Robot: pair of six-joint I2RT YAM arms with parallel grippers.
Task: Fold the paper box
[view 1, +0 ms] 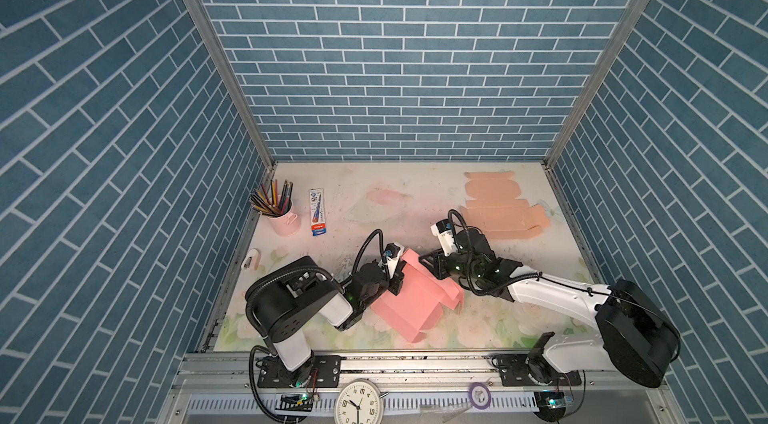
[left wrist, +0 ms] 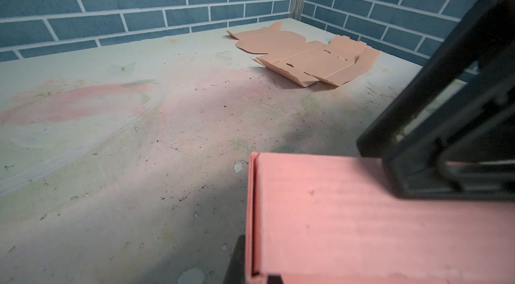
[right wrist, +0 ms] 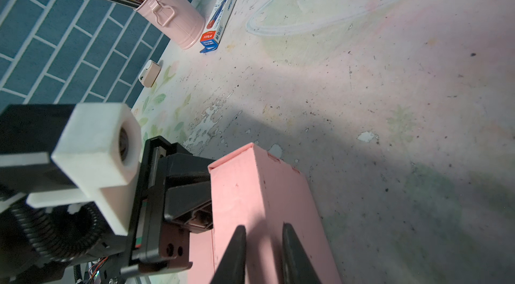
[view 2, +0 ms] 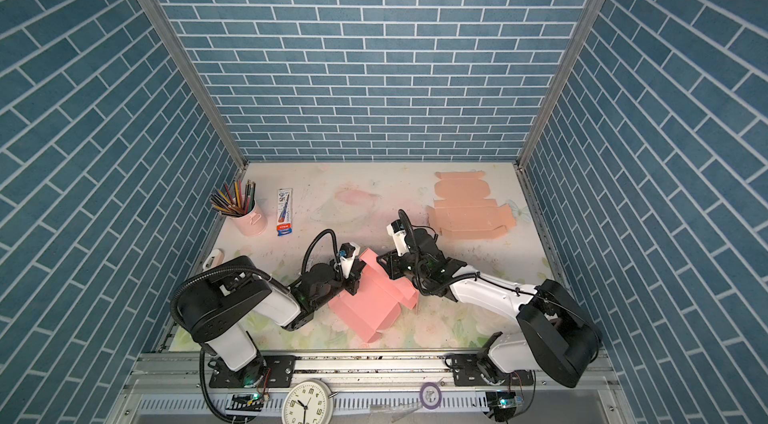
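The pink paper box (view 1: 409, 301) (view 2: 365, 305) lies partly folded at the middle front of the table, with one wall standing up at its far-right side. My left gripper (view 1: 398, 276) (view 2: 355, 272) is shut on that doubled-over wall (left wrist: 362, 227); a black finger shows on each side of the fold, around the gripper's point (left wrist: 255, 271). My right gripper (view 1: 426, 264) (view 2: 382, 261) meets the same wall from the right. Its two fingers stand a little apart, open (right wrist: 263, 229), with their tips over the pink panel (right wrist: 250, 185) and nothing between them.
A flat peach box blank (view 1: 498, 205) (left wrist: 306, 57) lies at the back right. At the back left stand a pink pencil cup (view 1: 284, 216) and a pencil pack (view 1: 318, 212), with a small white object (view 1: 250, 258) at the left edge. Blue brick walls close three sides.
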